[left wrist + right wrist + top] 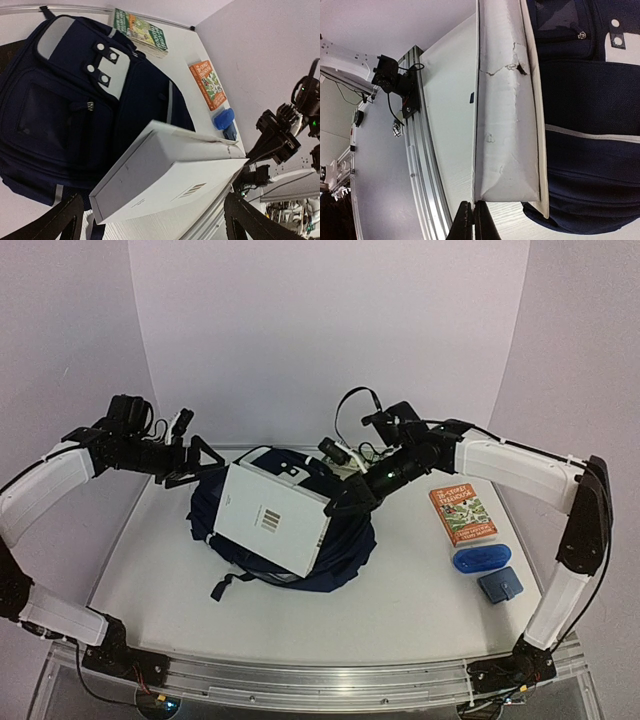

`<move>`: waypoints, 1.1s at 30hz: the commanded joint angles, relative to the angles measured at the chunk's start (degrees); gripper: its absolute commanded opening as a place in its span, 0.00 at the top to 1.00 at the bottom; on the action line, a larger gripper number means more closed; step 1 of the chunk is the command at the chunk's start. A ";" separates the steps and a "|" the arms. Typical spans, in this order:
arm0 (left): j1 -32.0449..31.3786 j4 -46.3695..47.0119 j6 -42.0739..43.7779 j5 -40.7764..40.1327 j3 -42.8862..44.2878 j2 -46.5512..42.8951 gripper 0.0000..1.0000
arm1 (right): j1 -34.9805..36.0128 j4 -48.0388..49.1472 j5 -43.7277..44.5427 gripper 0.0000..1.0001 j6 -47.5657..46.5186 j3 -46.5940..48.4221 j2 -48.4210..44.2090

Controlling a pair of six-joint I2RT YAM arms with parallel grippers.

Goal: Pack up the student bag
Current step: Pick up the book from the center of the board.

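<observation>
The student bag (346,552), navy with white stripes, lies flat in the middle of the table. In the left wrist view its front pocket and dotted white patch face up (50,115). A flat white box (272,518) lies tilted on top of it, its right end raised. My right gripper (345,502) is shut on the thin edge at that box's corner (505,100); its fingertips (466,217) press together right at the corner. My left gripper (195,465) hangs open just left of the box's far left corner, apart from it, with the box (165,175) ahead of its spread fingers.
An orange book (462,513), a blue pouch (480,559) and a small grey-blue item (500,585) lie on the right of the table. A green book (140,30) lies behind the bag. The metal rail (417,165) runs along the near edge.
</observation>
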 commanded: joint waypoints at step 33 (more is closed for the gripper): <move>-32.86 -17.79 32.57 11.55 8.00 11.97 0.12 | 9.14 -26.52 5.95 1.00 -26.19 8.17 -7.58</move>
